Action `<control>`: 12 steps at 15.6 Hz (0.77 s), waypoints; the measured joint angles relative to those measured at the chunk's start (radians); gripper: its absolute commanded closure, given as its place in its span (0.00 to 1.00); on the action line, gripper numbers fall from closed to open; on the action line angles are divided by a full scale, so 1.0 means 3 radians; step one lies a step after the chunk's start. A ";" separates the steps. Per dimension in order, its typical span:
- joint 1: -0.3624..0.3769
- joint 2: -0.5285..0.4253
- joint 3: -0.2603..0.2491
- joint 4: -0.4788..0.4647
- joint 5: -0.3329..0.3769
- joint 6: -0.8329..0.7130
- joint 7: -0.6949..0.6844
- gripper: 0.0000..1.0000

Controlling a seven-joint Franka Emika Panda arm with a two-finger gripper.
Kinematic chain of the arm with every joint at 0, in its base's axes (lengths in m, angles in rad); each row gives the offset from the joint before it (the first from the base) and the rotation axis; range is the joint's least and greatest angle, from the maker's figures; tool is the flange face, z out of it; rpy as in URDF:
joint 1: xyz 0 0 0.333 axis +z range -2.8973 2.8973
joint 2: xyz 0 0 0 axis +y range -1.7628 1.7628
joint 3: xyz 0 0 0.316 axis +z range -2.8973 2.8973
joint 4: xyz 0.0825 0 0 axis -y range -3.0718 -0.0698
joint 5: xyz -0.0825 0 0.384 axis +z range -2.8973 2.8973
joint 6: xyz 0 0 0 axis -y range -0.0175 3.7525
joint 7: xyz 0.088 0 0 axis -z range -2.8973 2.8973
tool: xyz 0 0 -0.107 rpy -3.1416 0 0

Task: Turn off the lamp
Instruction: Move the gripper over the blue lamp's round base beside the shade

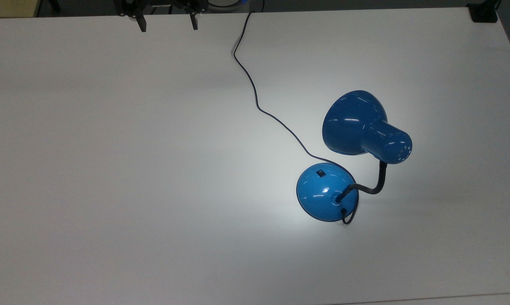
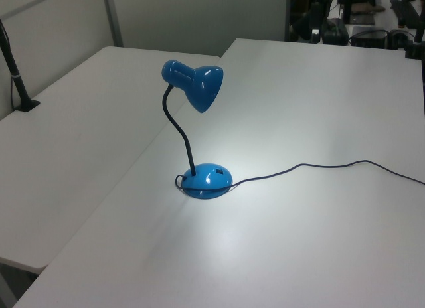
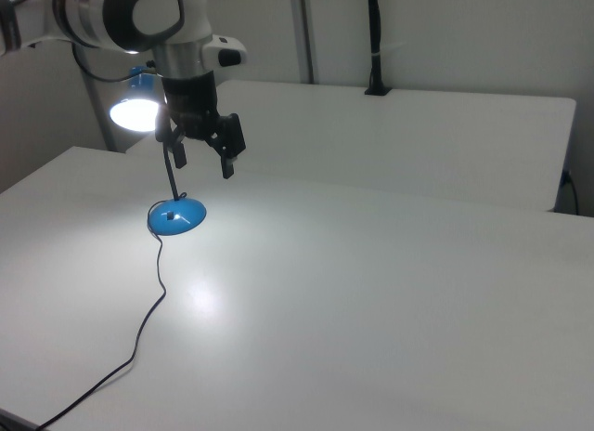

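Glowing on the table (image 1: 110, 169), the lamp (image 1: 327, 191) stands right of the top view's centre, so nothing is done yet. Gripper (image 1: 167, 23) hangs at the far edge, fingers open, switch (image 1: 321, 173) untouched.

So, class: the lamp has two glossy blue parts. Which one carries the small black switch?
The round domed base resting on the table; the switch sits on top of it. The bell-shaped shade is held up on the black gooseneck.
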 measured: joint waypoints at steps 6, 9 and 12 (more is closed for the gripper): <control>0.0186 0.0125 0.0024 0.0004 0.0105 0.0218 -0.0022 1.00; 0.0400 0.0340 0.0030 -0.0004 0.0274 0.0618 -0.0044 1.00; 0.0605 0.0652 0.0036 -0.0008 0.0304 0.1030 -0.0191 1.00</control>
